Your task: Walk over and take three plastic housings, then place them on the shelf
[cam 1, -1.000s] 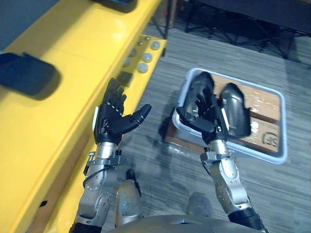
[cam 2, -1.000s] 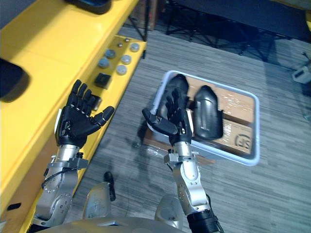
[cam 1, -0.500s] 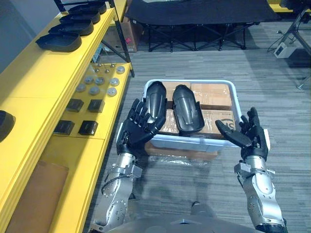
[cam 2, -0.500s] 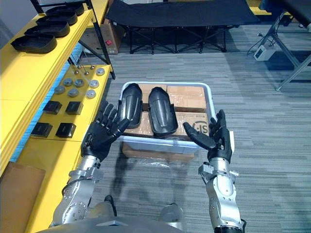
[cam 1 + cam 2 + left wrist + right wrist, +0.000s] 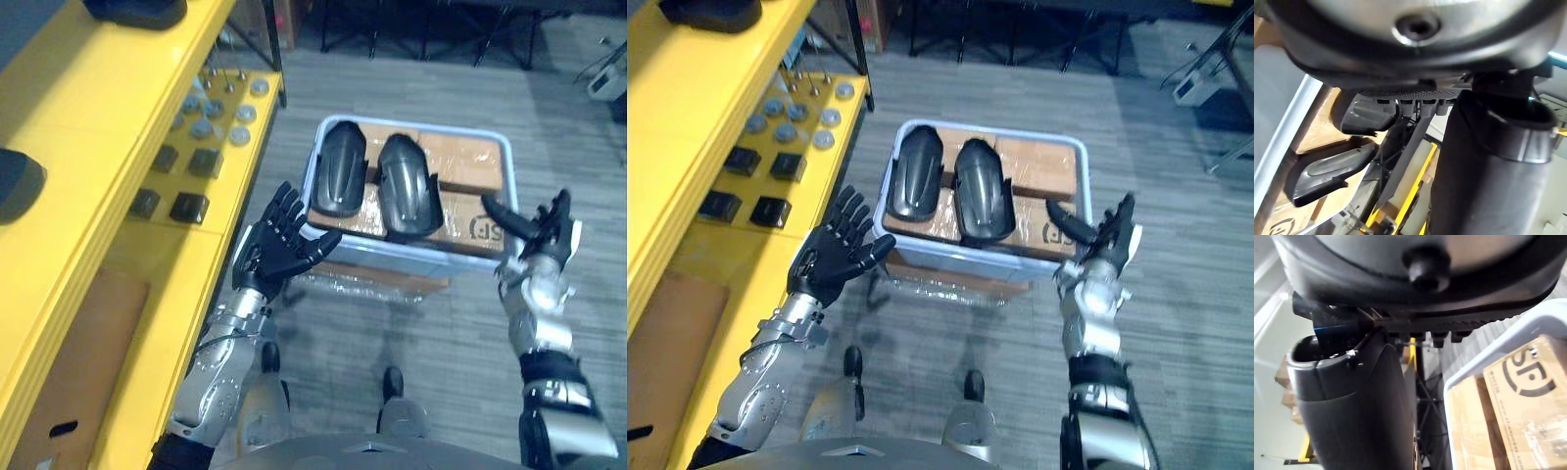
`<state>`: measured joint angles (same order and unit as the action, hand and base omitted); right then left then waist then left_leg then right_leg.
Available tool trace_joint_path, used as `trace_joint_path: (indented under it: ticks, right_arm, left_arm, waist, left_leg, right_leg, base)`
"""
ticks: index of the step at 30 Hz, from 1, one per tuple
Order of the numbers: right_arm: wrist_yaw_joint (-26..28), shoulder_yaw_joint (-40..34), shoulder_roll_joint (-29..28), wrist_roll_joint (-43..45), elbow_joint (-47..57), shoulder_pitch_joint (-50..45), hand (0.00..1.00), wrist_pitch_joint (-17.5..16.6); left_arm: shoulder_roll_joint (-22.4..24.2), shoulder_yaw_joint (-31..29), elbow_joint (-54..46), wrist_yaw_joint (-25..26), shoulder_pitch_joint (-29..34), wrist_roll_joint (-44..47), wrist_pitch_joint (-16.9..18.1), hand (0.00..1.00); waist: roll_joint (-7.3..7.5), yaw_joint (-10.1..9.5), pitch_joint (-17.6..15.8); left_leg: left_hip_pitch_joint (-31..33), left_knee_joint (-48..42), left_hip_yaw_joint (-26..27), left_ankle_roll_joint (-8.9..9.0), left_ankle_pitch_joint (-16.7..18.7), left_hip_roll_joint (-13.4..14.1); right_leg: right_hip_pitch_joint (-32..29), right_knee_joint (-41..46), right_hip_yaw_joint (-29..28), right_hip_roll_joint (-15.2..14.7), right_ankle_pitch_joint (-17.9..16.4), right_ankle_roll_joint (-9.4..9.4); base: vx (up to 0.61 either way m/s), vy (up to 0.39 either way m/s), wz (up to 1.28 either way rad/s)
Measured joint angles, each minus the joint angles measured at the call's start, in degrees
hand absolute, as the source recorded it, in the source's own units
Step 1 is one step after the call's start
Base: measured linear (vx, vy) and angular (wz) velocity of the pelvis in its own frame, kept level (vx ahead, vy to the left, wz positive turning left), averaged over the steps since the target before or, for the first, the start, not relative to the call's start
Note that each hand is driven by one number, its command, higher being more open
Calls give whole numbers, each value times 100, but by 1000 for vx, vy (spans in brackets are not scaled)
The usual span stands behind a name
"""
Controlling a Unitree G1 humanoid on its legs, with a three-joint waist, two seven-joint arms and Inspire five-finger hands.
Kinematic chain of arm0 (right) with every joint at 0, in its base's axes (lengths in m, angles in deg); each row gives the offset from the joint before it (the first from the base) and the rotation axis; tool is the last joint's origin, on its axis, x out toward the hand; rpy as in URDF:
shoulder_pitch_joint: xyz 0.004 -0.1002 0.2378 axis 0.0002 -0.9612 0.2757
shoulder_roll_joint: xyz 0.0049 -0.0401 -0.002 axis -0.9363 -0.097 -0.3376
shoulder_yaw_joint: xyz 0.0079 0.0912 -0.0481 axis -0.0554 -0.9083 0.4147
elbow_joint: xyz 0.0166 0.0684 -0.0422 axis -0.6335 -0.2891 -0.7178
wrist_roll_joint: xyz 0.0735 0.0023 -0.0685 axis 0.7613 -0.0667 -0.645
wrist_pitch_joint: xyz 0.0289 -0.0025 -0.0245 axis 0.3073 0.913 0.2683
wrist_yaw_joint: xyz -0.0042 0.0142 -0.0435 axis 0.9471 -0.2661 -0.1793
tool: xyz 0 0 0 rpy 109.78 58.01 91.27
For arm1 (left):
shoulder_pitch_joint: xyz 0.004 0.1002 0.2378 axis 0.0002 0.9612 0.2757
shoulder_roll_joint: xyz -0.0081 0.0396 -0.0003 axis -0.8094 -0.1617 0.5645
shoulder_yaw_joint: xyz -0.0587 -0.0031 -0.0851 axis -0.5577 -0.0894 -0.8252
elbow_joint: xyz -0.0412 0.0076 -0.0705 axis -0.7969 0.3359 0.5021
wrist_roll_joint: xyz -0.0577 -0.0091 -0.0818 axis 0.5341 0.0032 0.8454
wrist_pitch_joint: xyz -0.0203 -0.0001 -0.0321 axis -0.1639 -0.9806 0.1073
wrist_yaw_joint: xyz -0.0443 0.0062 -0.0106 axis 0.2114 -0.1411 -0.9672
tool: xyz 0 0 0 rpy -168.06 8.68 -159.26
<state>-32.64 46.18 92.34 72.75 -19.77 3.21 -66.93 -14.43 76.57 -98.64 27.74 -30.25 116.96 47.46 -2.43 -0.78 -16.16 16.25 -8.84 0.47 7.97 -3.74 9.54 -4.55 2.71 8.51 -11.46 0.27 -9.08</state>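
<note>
Grey striped carpet [image 5: 1176, 147] is covering the floor, and a pale bin [image 5: 392, 259] is sitting in the middle of it.

Just to the left of the bin, a yellow shelf [image 5: 88, 117] is running along the room. Its upper tier is carrying a dark housing [image 5: 15, 181], with another [image 5: 137, 10] lying farther along. The lower tier, nearer the bin, is holding small black blocks [image 5: 186, 208] and round silver discs [image 5: 211, 127], and a flat brown cardboard sheet [image 5: 88, 352] is lying at its near end.

Just beside the bin's near left corner, the left hand [image 5: 279, 250] is hovering with its fingers spread wide and its palm turned toward the bin, holding nothing.

Inside the bin, cardboard boxes [image 5: 470, 162] are filling the bottom. Two black plastic housings are lying on top of them, side by side in the bin's left half: the left housing [image 5: 343, 168] close to the left wall, the right housing [image 5: 409, 199] near the middle. Both are lying lengthwise with their curved backs up. A plastic-wrapped cardboard stack [image 5: 372, 282] is sitting under the bin.

Just beside the bin's near right corner, the right hand [image 5: 541, 245] is hanging with its fingers straight and its thumb pointing toward the bin, also holding nothing. Neither hand is touching a housing.
</note>
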Motion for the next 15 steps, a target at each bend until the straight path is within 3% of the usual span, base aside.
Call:
trace_joint_path:
  ticks: [6, 11, 15]
  right_arm:
    - [6, 245, 783, 132, -1252, 1240, 100, -1]
    - [86, 623, 1297, 245, -1964, 2014, 100, 81]
    - [195, 824, 1364, 224, -2374, 2708, 100, 398]
  left_arm:
    - [-146, 44, 108, 71, -205, -327, 154, 100]
    - [-238, 174, 399, 242, -616, -448, 327, 100]
    - [-235, 402, 627, 496, -1054, -685, 389, 100]
  waist:
    - [-143, -88, -530]
    - [-331, -187, -667]
    - [-364, -225, -731]
  left_leg:
    - [126, 375, -217, 18, -374, -35]
    - [124, 758, -300, -9, -620, -100]
    - [117, 995, -331, -20, -788, -98]
  right_leg:
    - [-142, 25, 206, 22, 57, -18]
    - [-261, 92, 346, -40, 60, -24]
    - [-417, 244, 396, -53, 58, -26]
  base:
    - [-35, -7, 18]
    - [-6, 4, 13]
    - [-30, 2, 6]
